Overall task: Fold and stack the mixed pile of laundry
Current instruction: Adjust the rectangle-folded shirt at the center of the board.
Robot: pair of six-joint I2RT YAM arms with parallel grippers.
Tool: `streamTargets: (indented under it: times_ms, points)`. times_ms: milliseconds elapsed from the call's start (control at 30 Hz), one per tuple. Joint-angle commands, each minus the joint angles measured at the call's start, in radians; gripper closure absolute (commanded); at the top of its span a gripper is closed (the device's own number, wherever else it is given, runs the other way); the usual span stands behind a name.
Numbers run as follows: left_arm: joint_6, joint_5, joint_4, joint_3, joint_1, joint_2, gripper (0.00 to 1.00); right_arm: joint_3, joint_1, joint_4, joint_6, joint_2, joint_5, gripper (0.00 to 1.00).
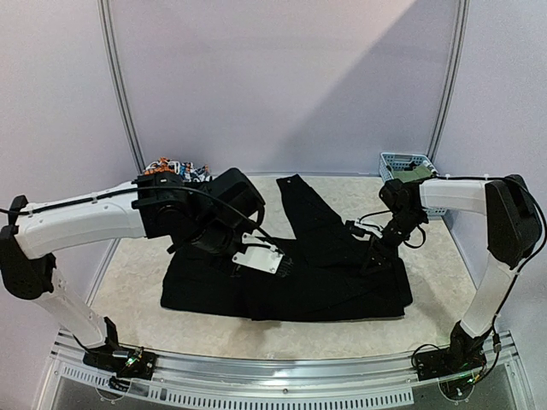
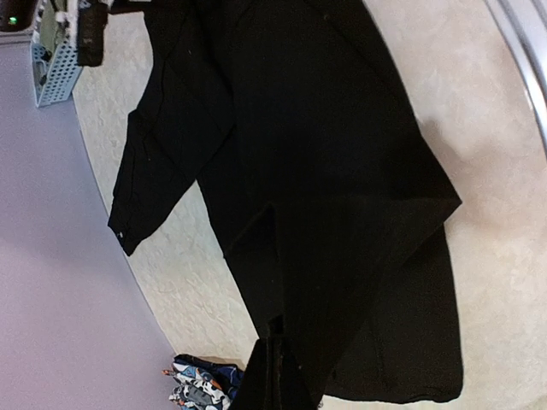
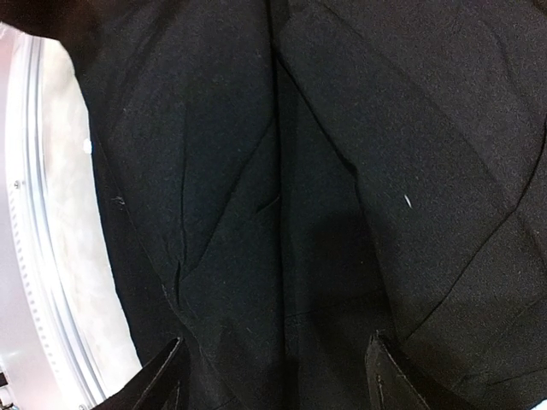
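The black long-sleeved shirt lies spread across the middle of the table, one sleeve reaching toward the back. It also fills the left wrist view (image 2: 325,171) and the right wrist view (image 3: 256,171). My left gripper (image 1: 282,269) is shut on a fold of the shirt (image 2: 275,367) near its middle. My right gripper (image 1: 373,256) is open just above the shirt's right part, one finger (image 3: 167,380) on each side of bare black cloth. The rest of the laundry pile (image 1: 175,166), with an orange-blue-white print, sits at the back left and shows in the left wrist view (image 2: 201,383).
A light-blue lattice basket (image 1: 406,162) stands at the back right behind my right arm, with something olive at its rim; it shows in the left wrist view (image 2: 53,68). The table's metal front rail (image 1: 273,367) runs along the near edge.
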Motion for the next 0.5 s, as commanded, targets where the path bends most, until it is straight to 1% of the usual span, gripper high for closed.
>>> streamTargets:
  times_ms: [0,100,200,267,367,467]
  points:
    - [0.104,-0.113,0.099,-0.095,0.021,0.034,0.99,0.013,0.007,0.003,-0.018,0.017,-0.025,0.3]
    - [0.114,-0.11,0.179,-0.146,0.038,0.022,0.91,0.009,0.007,0.003,-0.019,0.021,-0.026,0.3]
    - [0.147,-0.139,0.251,-0.195,0.053,0.01,0.89,0.004,0.007,0.005,-0.019,0.023,-0.03,0.29]
    - [0.183,-0.18,0.318,-0.231,0.071,0.004,0.9,0.004,0.008,0.005,-0.019,0.023,-0.031,0.3]
    - [0.218,-0.22,0.39,-0.255,0.101,0.007,1.0,0.005,0.009,0.006,-0.017,0.026,-0.034,0.29]
    - [0.184,-0.243,0.419,-0.25,0.13,0.01,1.0,0.003,0.009,-0.001,-0.016,0.025,-0.035,0.29]
